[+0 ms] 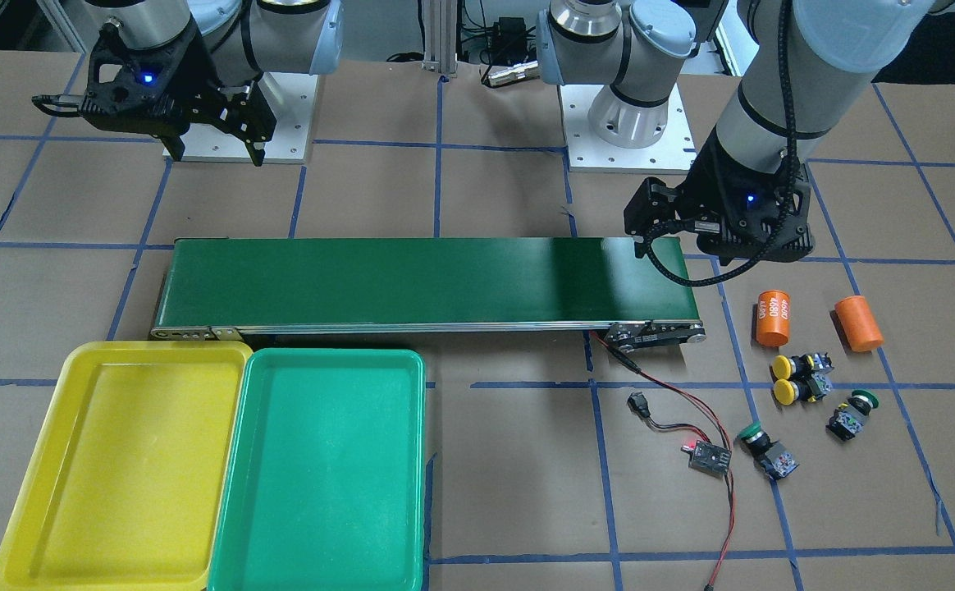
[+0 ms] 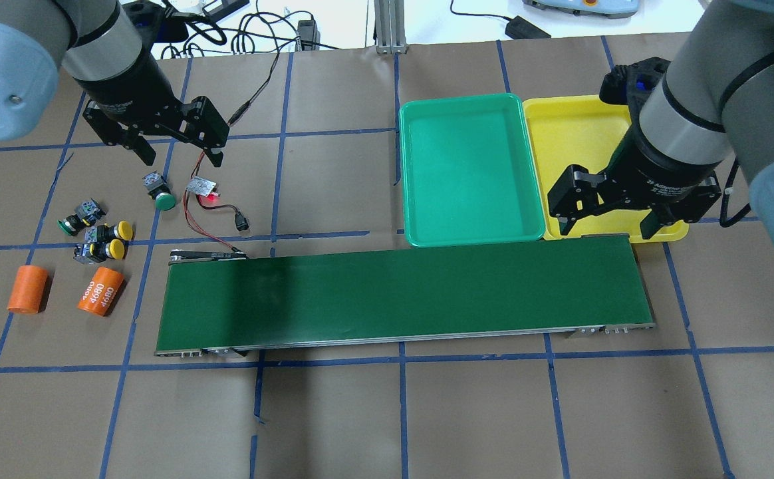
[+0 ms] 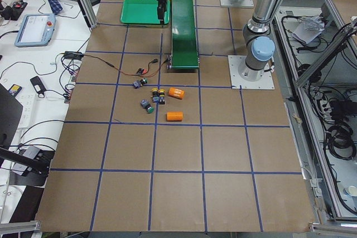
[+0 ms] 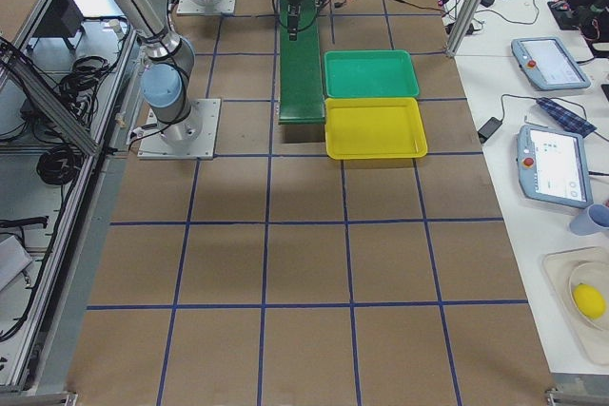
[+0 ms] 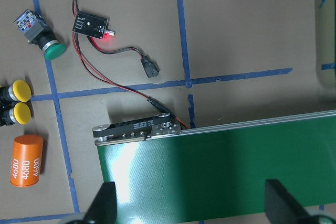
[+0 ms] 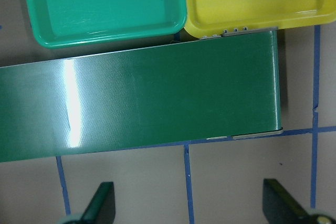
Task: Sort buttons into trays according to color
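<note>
Where the buttons lie: all four rest on the brown table (image 2: 334, 412) at the robot's left end, well apart from both trays.
Yellow pair: the first yellow button (image 2: 113, 231) and the second yellow button (image 2: 102, 250) lie on their sides, just beside each other, with their caps facing the same way.
Green pair: the near green button (image 2: 78, 218) lies just beside the yellow pair. The far green button (image 2: 159, 191) lies on its side, apart from the other three and near the circuit board (image 2: 201, 187).
Left gripper (image 2: 182, 158): the fingers are spread wide with nothing between them. It hangs above the table by the left end of the conveyor belt (image 2: 400, 293) (its wrist view looks down on that end and on three of the buttons).
Right gripper (image 2: 606, 227): it is likewise wide apart and holds nothing. It hangs over the belt's right end, at the near edge of the yellow tray.
Trays: the green tray (image 2: 467, 166) and the yellow tray (image 2: 573, 133) sit side by side with their edges touching, against the belt's far side.
Nearby clutter: the plain orange cylinder (image 2: 28, 289) and the printed orange cylinder (image 2: 101, 291) lie on their sides near the yellow pair. Red wires run from the circuit board to the belt's end.
</note>
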Motion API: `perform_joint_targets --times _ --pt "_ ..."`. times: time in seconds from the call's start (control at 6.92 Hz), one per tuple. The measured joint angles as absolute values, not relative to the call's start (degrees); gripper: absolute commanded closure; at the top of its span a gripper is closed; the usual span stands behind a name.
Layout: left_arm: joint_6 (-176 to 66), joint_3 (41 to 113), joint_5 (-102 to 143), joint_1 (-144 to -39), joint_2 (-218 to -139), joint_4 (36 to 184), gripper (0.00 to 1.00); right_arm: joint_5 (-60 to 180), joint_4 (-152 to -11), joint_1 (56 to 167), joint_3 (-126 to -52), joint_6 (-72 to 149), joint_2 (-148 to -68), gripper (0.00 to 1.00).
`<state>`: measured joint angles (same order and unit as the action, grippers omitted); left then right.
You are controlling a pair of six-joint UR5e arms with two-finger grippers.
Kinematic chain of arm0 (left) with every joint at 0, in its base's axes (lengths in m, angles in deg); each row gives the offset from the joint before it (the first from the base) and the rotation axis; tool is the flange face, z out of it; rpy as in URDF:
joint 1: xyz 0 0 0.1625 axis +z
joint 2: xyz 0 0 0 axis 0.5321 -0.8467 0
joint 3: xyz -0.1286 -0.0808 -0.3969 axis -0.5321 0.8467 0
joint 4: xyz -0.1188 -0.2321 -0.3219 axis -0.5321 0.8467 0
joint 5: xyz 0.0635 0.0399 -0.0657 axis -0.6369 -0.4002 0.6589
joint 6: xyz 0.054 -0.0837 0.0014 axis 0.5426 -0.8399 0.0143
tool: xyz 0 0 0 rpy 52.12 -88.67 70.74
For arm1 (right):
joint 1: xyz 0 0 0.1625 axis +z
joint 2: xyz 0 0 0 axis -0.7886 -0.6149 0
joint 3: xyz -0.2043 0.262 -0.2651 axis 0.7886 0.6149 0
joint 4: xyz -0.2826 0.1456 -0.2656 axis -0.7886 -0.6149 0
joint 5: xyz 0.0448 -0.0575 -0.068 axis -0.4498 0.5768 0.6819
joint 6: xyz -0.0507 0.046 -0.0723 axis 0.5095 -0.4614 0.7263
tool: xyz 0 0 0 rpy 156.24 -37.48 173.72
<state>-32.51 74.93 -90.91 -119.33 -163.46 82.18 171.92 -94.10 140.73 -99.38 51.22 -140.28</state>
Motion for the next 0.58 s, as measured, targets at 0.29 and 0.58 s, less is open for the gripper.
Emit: perform_joint_targets --times 0.29,0.58 --pt "-32.60 75.09 -91.17 -119.33 -163.02 82.08 0.00 172.44 -94.01 140.73 -99.46 51.14 -140.31 0.00" --pt "-32.57 76.05 -91.89 -119.37 -161.84 82.17 0.00 172.65 -94.03 140.74 -99.49 51.07 -140.30 0.00"
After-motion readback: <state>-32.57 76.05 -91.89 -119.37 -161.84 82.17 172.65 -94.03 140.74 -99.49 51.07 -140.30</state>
